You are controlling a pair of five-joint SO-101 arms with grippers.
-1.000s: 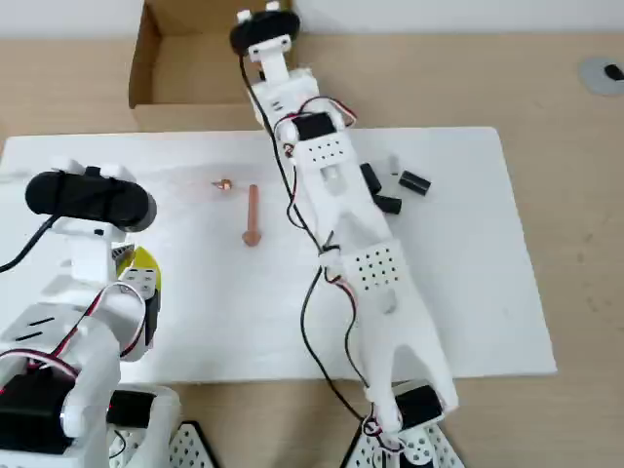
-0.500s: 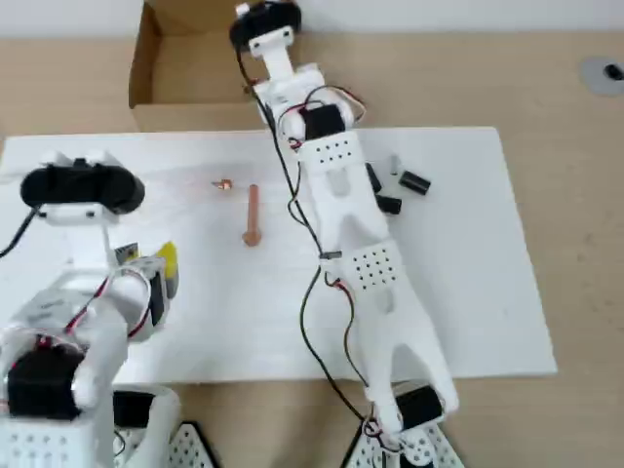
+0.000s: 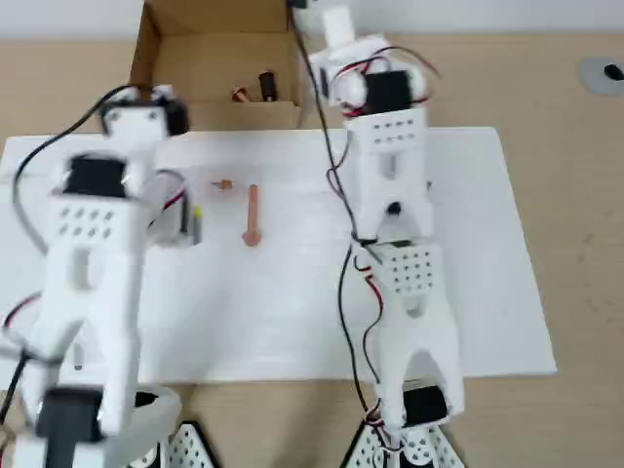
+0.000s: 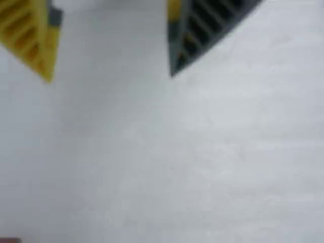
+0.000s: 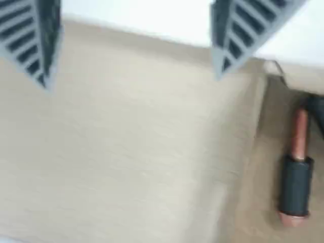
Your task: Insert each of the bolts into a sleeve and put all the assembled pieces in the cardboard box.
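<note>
A long copper bolt (image 3: 253, 214) lies on the white mat (image 3: 292, 312), with a small copper bolt (image 3: 223, 184) just behind and left of it. The cardboard box (image 3: 156, 58) stands at the back left and holds two copper-and-black assembled pieces (image 3: 266, 83). One bolt in a black sleeve (image 5: 296, 187) lies inside the box wall in the right wrist view. My right gripper (image 5: 131, 81) is open and empty over the wooden tabletop beside the box. My left gripper (image 4: 110, 76) is open with one yellow finger and one dark grey finger, low over bare mat to the left of the long bolt.
The right arm (image 3: 390, 195) stretches from the front edge over the mat's right part to the back of the table. The left arm (image 3: 93, 244) covers the mat's left side. Wooden tabletop (image 3: 575, 195) surrounds the mat.
The right arm swung right, off the box, uncovering the pieces inside. The left arm rose and stretched forward over the mat's left side, towards the bolts.
</note>
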